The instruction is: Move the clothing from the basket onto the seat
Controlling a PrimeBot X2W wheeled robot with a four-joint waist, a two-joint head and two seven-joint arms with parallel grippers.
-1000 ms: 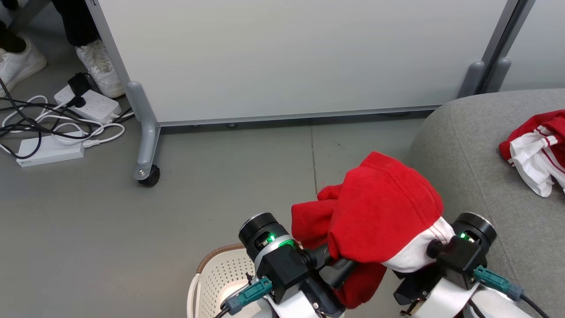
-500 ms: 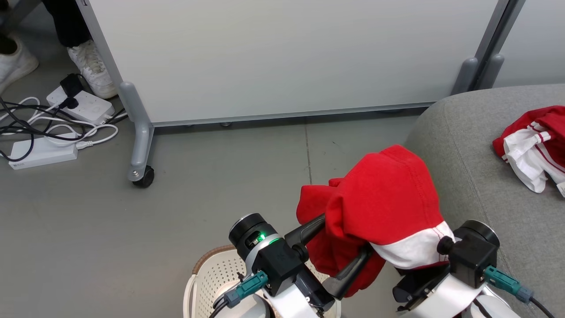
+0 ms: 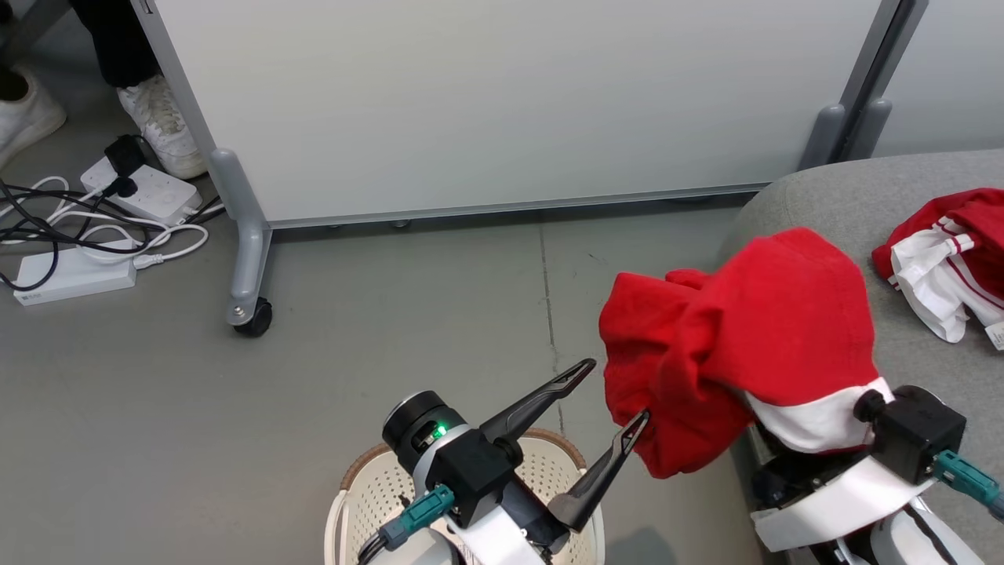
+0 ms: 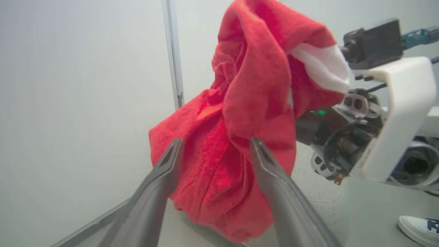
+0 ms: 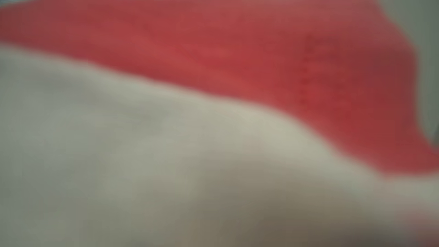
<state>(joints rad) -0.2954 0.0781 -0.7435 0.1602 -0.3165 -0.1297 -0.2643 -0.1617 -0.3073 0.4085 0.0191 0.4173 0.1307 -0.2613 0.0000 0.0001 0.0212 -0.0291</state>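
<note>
Our left gripper (image 3: 612,395) gapes wide, holding nothing, left of the seat (image 3: 847,204) — one fingertip (image 3: 637,424) just beside the red garment (image 3: 753,329). Our right gripper (image 3: 910,428), buried in the cloth, is clamped on it at the seat's left edge; the garment's length runs leftward off the seat, white band wristward.

The lifted clothing (image 3: 753,329) is bright red with a white panel. The second garment (image 3: 933,267) is red and white with striped trim. The perforated basket (image 3: 375,493) is cream-white with a brown rim, and the seat (image 3: 823,204) is grey.
</note>
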